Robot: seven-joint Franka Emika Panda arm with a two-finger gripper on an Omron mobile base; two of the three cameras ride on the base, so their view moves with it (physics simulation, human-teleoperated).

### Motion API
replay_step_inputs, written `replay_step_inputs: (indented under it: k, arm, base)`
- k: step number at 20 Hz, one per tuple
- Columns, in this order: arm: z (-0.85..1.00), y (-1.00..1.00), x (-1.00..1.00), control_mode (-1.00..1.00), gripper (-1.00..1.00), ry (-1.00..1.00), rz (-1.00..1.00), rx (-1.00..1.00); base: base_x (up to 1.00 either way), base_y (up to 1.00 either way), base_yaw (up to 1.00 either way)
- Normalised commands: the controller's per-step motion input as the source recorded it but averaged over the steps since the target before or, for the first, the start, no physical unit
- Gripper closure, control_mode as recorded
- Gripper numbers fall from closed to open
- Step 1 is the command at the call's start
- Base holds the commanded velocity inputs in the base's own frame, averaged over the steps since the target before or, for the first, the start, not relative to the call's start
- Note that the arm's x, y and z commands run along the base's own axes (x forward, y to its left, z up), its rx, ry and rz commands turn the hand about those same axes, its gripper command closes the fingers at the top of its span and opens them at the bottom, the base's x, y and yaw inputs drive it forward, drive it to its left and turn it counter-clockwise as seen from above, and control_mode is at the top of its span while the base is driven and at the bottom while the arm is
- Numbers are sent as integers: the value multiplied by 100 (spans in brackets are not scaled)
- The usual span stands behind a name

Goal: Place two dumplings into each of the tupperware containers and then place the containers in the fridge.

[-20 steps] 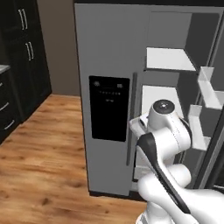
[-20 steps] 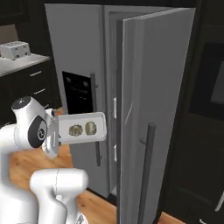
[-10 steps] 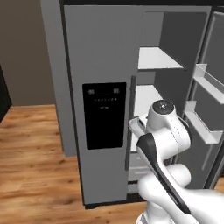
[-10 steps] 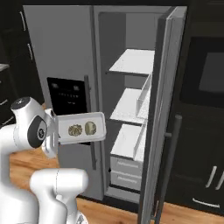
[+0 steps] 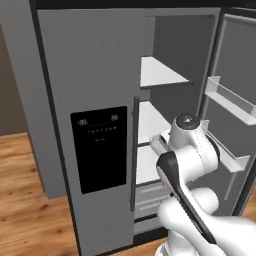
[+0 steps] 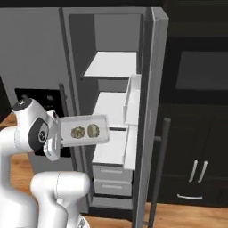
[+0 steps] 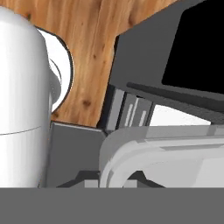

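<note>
Currently my jaws are clamped tight on the near rim of one tupperware container (image 6: pixel 84 131), holding it level in front of the open fridge (image 6: pixel 111 107). In the right base view the tray sticks out toward 3 o'clock from the hand, with two dumplings (image 6: pixel 85 131) sitting side by side inside it, touching or nearly so. The tray's far edge sits just short of the fridge opening, about level with the middle white shelf (image 6: pixel 111 109). Above that, an upper shelf (image 6: pixel 113 64) has open room over it; below, a lower shelf (image 6: pixel 109 149) and then two drawers (image 6: pixel 107 180). The right-hand door (image 6: pixel 149 116) stands swung out at 3 o'clock, its bins edge-on beside the tray's tip, close but apart. In the left base view the left door with the black dispenser panel (image 5: pixel 100 147) is closed at 9 o'clock, and door bins (image 5: pixel 232 102) show at 3 o'clock. The hand view shows the tray's rounded translucent corner (image 7: pixel 131 153) low in the picture, with wood floor (image 7: pixel 92 48) at 12 o'clock.
</note>
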Motion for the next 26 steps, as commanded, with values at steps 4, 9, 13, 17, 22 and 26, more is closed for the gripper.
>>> replay_step_inputs:
  k: [4, 9, 13, 17, 22, 26]
  arm:
    - [0, 0, 0, 100, 100, 0, 0, 0]
    - [0, 0, 0, 100, 100, 0, 0, 0]
    - [0, 0, 0, 100, 100, 0, 0, 0]
    - [0, -15, 8, -100, 100, 0, -1, 2]
    - [0, -20, 23, -100, 100, 0, 17, 3]
    - [-8, -23, 13, -100, 100, 0, 51, 0]
  base:
    - [87, -22, 0]
    - [73, -47, 0]
    - [37, -62, -1]
    - [5, -10, 0]
    - [0, 0, 0]
    - [0, 0, 0]
